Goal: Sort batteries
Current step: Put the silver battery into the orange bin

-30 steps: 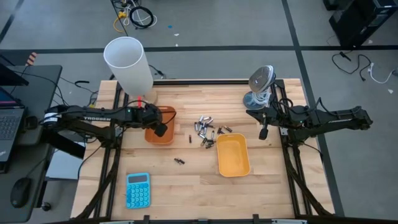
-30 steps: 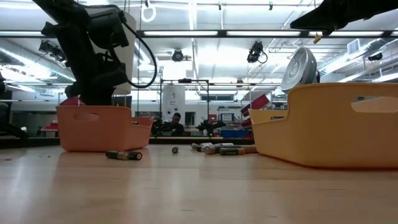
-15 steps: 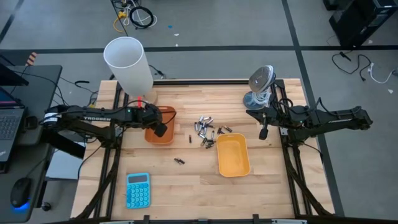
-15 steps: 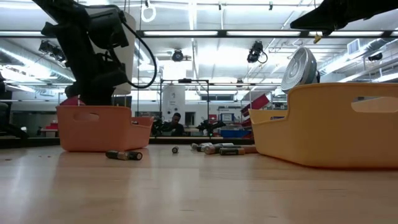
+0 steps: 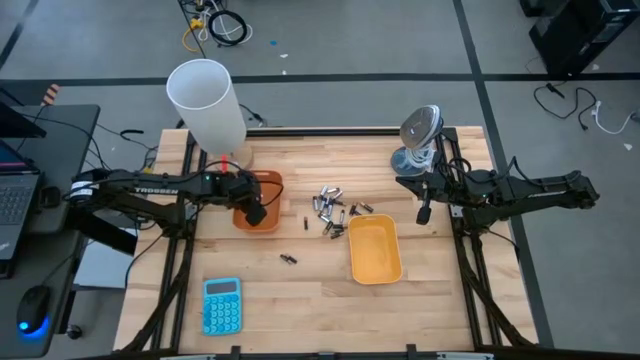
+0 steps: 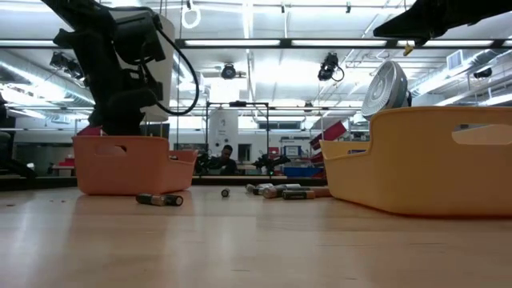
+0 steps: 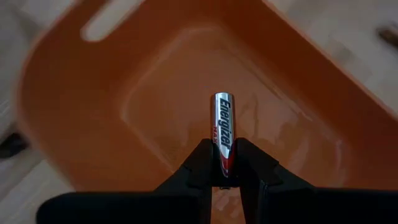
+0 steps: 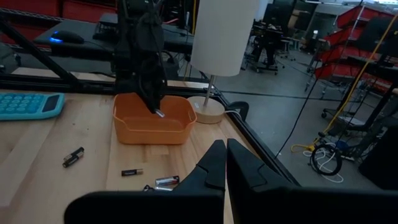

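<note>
At centre left of the high view, left gripper (image 7: 225, 163) pinches a silver battery (image 7: 222, 127) over the orange tray (image 5: 270, 180), poised for release; right gripper (image 5: 424, 213), fingers pressed together, waits at right

The high view looks straight down from well above, taking in the whole table (image 5: 300, 300) and both arms; the low view sits at table-top height, facing level across the wood into the room; the left wrist view looks close past the left gripper (image 7: 224, 163) into the orange tray (image 7: 298, 134) just beyond its fingertips; the right wrist view faces past the right gripper (image 8: 225, 163) across the table, far from that same tray; all four views share the orange tray.
</note>
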{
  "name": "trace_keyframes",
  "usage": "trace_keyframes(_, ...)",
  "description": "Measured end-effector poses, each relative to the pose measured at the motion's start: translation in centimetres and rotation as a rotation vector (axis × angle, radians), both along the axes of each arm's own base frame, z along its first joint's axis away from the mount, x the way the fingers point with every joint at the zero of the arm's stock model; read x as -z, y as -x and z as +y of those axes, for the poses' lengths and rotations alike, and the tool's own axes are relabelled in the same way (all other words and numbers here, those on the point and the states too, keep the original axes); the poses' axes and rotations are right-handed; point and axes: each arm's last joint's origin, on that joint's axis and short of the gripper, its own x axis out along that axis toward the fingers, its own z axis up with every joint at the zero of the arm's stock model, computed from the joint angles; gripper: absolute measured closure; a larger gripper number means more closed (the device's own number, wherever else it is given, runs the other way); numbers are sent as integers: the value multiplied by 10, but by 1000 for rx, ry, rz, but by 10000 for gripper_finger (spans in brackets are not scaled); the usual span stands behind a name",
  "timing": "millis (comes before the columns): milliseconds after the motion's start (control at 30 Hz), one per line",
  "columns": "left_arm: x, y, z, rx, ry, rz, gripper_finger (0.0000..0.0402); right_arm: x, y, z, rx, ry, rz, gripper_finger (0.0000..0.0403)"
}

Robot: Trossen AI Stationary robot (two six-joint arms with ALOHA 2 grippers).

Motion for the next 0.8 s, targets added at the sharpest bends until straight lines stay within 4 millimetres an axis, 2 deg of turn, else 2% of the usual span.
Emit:
trace_keyframes(267, -2, -4, 0, 254, -85, 29, 356, 0, 0, 0, 0, 0, 0, 400)
trace_keyframes(567, -1, -10, 1, 173, -42, -46, 356, 0, 0, 0, 0, 0, 0, 400)
trace_keyframes(800, 11, -18, 1, 227, -28, 0, 356, 0, 0, 0, 0, 0, 0, 400)
